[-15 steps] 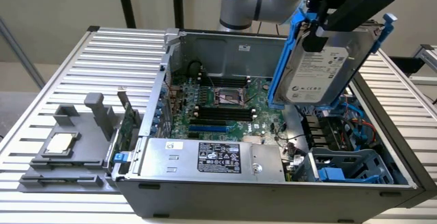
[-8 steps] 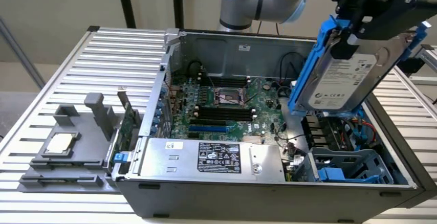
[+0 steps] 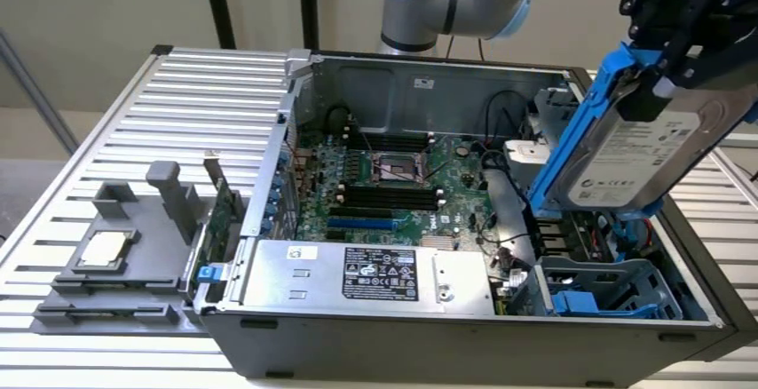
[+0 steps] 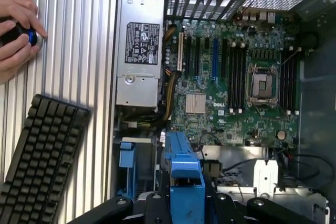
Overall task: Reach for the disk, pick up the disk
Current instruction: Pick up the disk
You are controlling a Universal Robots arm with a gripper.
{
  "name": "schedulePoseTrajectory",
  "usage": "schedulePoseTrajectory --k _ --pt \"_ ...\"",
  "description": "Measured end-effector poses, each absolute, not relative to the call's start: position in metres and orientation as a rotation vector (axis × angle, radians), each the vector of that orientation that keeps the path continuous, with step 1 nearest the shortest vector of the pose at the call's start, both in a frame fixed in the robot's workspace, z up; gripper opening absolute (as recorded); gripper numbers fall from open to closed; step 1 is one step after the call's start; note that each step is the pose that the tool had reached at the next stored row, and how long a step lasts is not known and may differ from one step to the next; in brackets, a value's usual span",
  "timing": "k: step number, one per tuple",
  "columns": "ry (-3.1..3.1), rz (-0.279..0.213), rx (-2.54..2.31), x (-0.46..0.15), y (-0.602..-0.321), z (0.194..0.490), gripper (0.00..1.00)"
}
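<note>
On the exterior view's left you have a grey tray (image 3: 113, 269) lying on the slatted table (image 3: 213, 78), with a small square silver chip (image 3: 105, 247) seated in it. Just beside it stands the opened computer case (image 3: 474, 336). Along its near edge sits a large silver box (image 3: 367, 273) with a black label (image 3: 381, 273); the print on that label is too small for you to read. Behind it lies the green circuit board (image 3: 403, 185), with a square socket (image 3: 397, 167) near its middle.

Toward the exterior view's right, your end effector (image 3: 681, 29) hangs above the case, closed on the disk (image 3: 645, 145). The disk is lifted clear of the case and tilted, blue rails along its sides, its white label facing you. That label carries lines of print and small marks, none of which you can make out. Below it, a blue and grey drive cage (image 3: 610, 287) sits in the near corner of the case.

From the wrist view you see a black keyboard (image 4: 42, 161) lying on the table beside the case, and a person's hands (image 4: 16, 24) around a small black and blue object (image 4: 23, 34). The blue rail of the disk (image 4: 184, 182) shows between the black fingers (image 4: 149, 211). On the circuit board (image 4: 236, 77) you can read "DELL" in white beside a small silver heat sink (image 4: 195, 103).
</note>
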State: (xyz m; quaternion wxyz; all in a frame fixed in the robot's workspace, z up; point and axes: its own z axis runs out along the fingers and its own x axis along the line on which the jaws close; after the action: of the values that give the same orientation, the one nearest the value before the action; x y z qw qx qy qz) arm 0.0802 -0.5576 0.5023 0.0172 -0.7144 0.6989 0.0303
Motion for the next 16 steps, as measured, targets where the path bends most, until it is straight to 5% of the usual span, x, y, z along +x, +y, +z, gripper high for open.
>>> schedulePoseTrajectory --k 16 --pt "2.161 0.118 -2.209 0.096 -0.603 0.501 0.33"
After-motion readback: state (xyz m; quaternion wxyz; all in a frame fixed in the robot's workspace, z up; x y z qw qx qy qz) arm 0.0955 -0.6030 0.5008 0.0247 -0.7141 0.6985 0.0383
